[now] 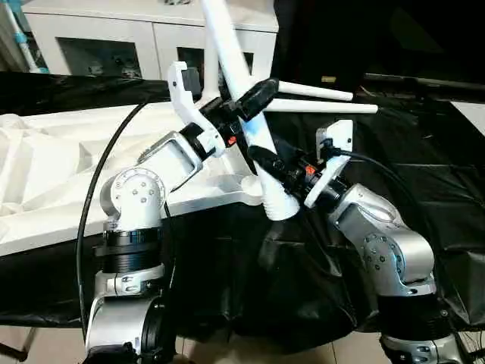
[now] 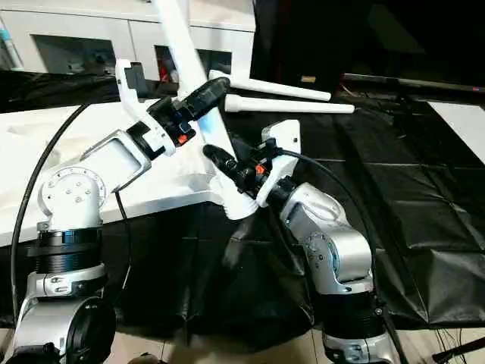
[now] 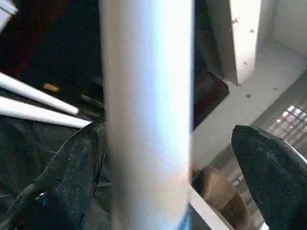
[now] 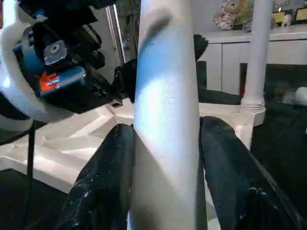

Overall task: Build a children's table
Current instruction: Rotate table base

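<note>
I see the white tapered leg [image 1: 241,91] held tilted in the air, thick end down, at the near right corner of the tabletop [image 1: 45,182]. The thick end sits just beside the round corner socket [image 1: 252,182]; I can't tell if it's touching or seated. The thin end runs up out of the top of the head view.

Right end effector [image 1: 267,168] is clamped on the lower part of the leg, both black fingers [image 4: 110,182] pressed against its sides in the right wrist view. Left end effector [image 1: 250,102] sits higher on the same leg with its fingers spread wide: in the left wrist view one finger [image 3: 72,177] lies along the tube, the other [image 3: 273,167] stands well clear of it. So left is open around the leg, not gripping.

Tabletop lies upside down on the black-covered worktop [image 1: 424,167], ribbed underside up, to my left. In the right wrist view another leg [image 4: 256,57] stands upright in a far corner socket.

Two more white legs [image 1: 318,98] lie side by side on the black cover beyond the end effectors, near each other, close to the tabletop.

White cabinet with glass doors [image 1: 114,38] at the back, behind the worktop.
</note>
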Robot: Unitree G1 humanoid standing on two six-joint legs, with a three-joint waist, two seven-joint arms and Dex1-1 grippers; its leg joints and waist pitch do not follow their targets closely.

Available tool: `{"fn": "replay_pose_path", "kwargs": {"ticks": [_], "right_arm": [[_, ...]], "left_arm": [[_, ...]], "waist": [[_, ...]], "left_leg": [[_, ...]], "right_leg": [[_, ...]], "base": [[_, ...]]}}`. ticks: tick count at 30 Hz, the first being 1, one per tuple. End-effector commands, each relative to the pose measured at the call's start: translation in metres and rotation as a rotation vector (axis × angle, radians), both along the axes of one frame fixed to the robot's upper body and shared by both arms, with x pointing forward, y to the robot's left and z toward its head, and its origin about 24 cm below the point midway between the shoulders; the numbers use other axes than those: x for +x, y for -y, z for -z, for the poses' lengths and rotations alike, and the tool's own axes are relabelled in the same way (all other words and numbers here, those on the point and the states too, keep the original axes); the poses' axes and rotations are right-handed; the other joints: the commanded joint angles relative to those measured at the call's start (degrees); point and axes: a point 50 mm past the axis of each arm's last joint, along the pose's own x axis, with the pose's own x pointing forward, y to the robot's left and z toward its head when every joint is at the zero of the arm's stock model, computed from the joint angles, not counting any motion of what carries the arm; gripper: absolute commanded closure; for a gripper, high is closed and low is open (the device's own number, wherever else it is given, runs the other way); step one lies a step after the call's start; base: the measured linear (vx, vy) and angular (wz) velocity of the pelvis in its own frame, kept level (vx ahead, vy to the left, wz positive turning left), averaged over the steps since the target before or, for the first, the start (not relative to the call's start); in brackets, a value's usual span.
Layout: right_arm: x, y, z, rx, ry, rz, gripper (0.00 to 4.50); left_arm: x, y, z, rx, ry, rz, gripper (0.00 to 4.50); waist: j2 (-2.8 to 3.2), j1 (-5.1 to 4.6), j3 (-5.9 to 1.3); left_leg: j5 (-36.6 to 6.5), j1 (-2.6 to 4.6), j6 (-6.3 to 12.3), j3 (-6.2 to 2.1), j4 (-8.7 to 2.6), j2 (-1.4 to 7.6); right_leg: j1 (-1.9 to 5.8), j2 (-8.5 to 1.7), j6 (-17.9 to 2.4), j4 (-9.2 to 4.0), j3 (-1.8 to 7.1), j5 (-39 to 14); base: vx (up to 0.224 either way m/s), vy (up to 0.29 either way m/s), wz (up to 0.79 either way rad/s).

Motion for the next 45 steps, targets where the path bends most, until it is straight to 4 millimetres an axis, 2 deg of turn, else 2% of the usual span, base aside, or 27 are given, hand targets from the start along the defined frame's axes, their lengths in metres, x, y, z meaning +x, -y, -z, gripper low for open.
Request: {"fn": "replay_pose_path", "kwargs": {"ticks": [1,2,8,20,22,23,25,27,28,31,33,36,37,38,40,41,42,43,44,45], "right_arm": [[-0.003,0.001,-0.001,-0.005,0.029,-0.007,2.75],[-0.003,0.0,-0.001,-0.009,0.03,-0.008,2.75],[-0.001,-0.001,0.0,-0.01,0.026,-0.004,2.75],[-0.001,-0.001,0.0,-0.014,0.028,0.0,2.75],[0.0,-0.001,0.0,-0.024,0.037,0.011,2.75],[0.001,0.0,0.0,-0.034,0.045,0.016,2.4],[0.001,0.0,0.0,-0.036,0.041,0.015,2.05],[0.001,0.0,0.0,-0.024,0.02,-0.004,1.98],[0.001,0.001,0.0,-0.026,0.019,-0.01,1.69],[0.001,0.002,0.0,-0.038,0.007,-0.036,1.58],[0.0,0.004,0.0,-0.045,-0.006,-0.07,1.26],[0.001,0.004,0.0,-0.048,-0.013,-0.076,1.08],[0.003,0.005,0.003,-0.06,-0.026,-0.059,0.96],[0.005,0.006,0.004,-0.069,-0.033,-0.048,0.86],[0.007,0.007,0.009,-0.095,-0.05,-0.02,0.76],[0.007,0.007,0.009,-0.095,-0.05,-0.02,0.72],[0.008,0.008,0.013,-0.121,-0.068,-0.001,0.63],[0.009,0.008,0.015,-0.133,-0.079,0.012,0.49],[0.01,0.009,0.016,-0.144,-0.087,0.023,0.38],[0.013,0.014,0.022,-0.188,-0.107,0.079,0.32]], "left_arm": [[0.004,-0.004,-0.005,-0.009,-0.006,-0.026,0.0],[0.006,-0.007,-0.007,-0.012,-0.002,-0.04,0.26],[0.01,-0.015,-0.01,0.018,0.001,-0.083,0.66],[0.008,-0.011,-0.01,0.02,0.005,-0.039,1.69],[0.009,-0.012,-0.012,0.022,0.014,-0.044,1.75],[0.01,-0.014,-0.013,0.028,0.02,-0.049,1.87],[0.011,-0.016,-0.016,0.039,0.033,-0.051,2.05],[0.014,-0.02,-0.021,0.066,0.057,-0.057,2.13],[0.014,-0.021,-0.021,0.069,0.061,-0.056,2.3],[0.015,-0.025,-0.028,0.077,0.08,-0.058,2.49],[0.017,-0.027,-0.034,0.079,0.099,-0.054,2.81],[0.018,-0.027,-0.035,0.067,0.095,-0.049,2.94],[0.018,-0.025,-0.032,0.074,0.084,-0.047,3.02],[0.018,-0.024,-0.029,0.083,0.079,-0.047,3.15],[0.017,-0.02,-0.018,0.131,0.066,-0.053,3.32],[0.017,-0.02,-0.018,0.131,0.066,-0.053,3.33],[0.015,-0.017,-0.01,0.208,0.072,-0.055,3.39],[0.014,-0.017,-0.007,0.242,0.079,-0.055,3.54],[0.014,-0.016,-0.006,0.26,0.084,-0.052,3.67],[0.012,-0.016,-0.001,0.348,0.11,-0.046,3.75]], "waist": [[0.51,0.14,-3.99],[0.52,0.18,-4.0],[0.62,0.27,-4.03],[0.75,0.52,-4.04],[0.75,0.51,-4.04],[0.79,0.49,-4.02],[0.78,0.49,-4.01],[0.74,0.41,-4.0],[0.83,0.41,-4.03],[0.79,0.43,-4.05],[0.69,0.45,-4.02],[0.68,0.59,-4.02],[0.45,0.54,-4.0],[0.57,0.52,-4.03],[0.35,0.51,-4.0],[0.42,0.57,-4.06],[0.19,0.51,-4.08],[0.33,0.54,-4.02],[0.23,0.5,-4.14],[0.35,0.54,-4.1]], "left_leg": [[-10.44,0.51,-0.25,-0.01,-3.66,0.29],[-10.56,0.53,-0.28,-0.07,-3.69,0.36],[-10.43,0.58,-0.5,-0.13,-3.75,0.41],[-10.59,0.58,-0.76,-0.11,-3.74,0.42],[-10.46,0.55,-0.75,-0.13,-3.76,0.41],[-10.52,0.56,-0.83,-0.12,-3.76,0.36],[-10.82,0.63,-0.96,-0.09,-3.78,0.35],[-11.08,0.67,-0.93,-0.13,-3.86,0.36],[-11.11,0.72,-1.03,-0.19,-3.88,0.38],[-10.34,0.68,-1.03,-0.16,-3.79,0.39],[-10.0,0.68,-0.82,-0.05,-3.72,0.29],[-9.92,0.62,-0.83,-0.05,-3.69,0.37],[-9.89,0.61,-0.78,0.01,-3.69,0.38],[-10.01,0.64,-0.9,-0.03,-3.7,0.41],[-9.69,0.53,-1.02,0.05,-3.69,0.39],[-9.47,0.57,-1.05,-0.05,-3.74,0.47],[-9.44,0.59,-0.9,0.03,-3.71,0.48],[-9.09,0.52,-0.85,-0.03,-3.79,0.5],[-8.72,0.59,-0.94,0.04,-3.71,0.49],[-8.69,0.59,-0.97,0.03,-3.72,0.5]], "right_leg": [[3.38,-3.11,-7.48,-4.53,2.06,-8.48],[3.38,-3.2,-7.32,-4.55,2.06,-8.95],[3.29,-3.19,-7.26,-4.38,2.05,-8.43],[3.32,-3.22,-7.65,-4.36,2.09,-7.7],[3.35,-3.18,-7.73,-4.32,2.07,-7.41],[3.33,-3.18,-7.6,-4.36,2.08,-7.68],[3.3,-3.21,-7.4,-4.45,2.09,-8.42],[3.26,-3.1,-7.03,-4.48,2.08,-8.72],[3.29,-3.14,-6.95,-4.39,2.04,-8.83],[3.38,-3.13,-7.51,-4.17,2.08,-7.07],[3.37,-3.09,-7.76,-4.2,2.09,-6.83],[3.47,-3.23,-8.3,-4.16,2.09,-6.59],[3.43,-3.26,-8.39,-4.21,2.1,-6.86],[3.43,-3.34,-8.57,-4.2,2.07,-7.5],[3.46,-3.3,-8.49,-4.24,2.11,-7.68],[3.48,-3.37,-8.36,-4.22,2.09,-7.66],[3.48,-3.35,-8.12,-4.25,2.12,-7.64],[3.45,-3.34,-7.74,-4.25,2.14,-7.87],[3.48,-3.32,-7.55,-4.14,2.16,-7.36],[3.42,-3.35,-7.55,-4.17,2.18,-7.31]], "base": [[0.0,0.0,0.0],[0.0,0.0,0.0],[0.0,0.0,0.0],[0.0,0.0,0.0],[0.0,0.0,0.0],[0.0,0.0,0.0],[0.0,0.0,0.0],[0.0,0.0,0.0],[0.0,0.0,0.0],[0.0,0.0,0.0],[0.0,0.0,0.0],[0.0,0.0,0.0],[0.0,0.0,0.0],[0.0,0.0,0.0],[0.0,0.0,0.0],[0.0,0.0,0.0],[0.0,0.0,0.0],[0.0,0.0,0.0],[0.0,0.0,0.0],[0.0,0.0,0.0]]}}
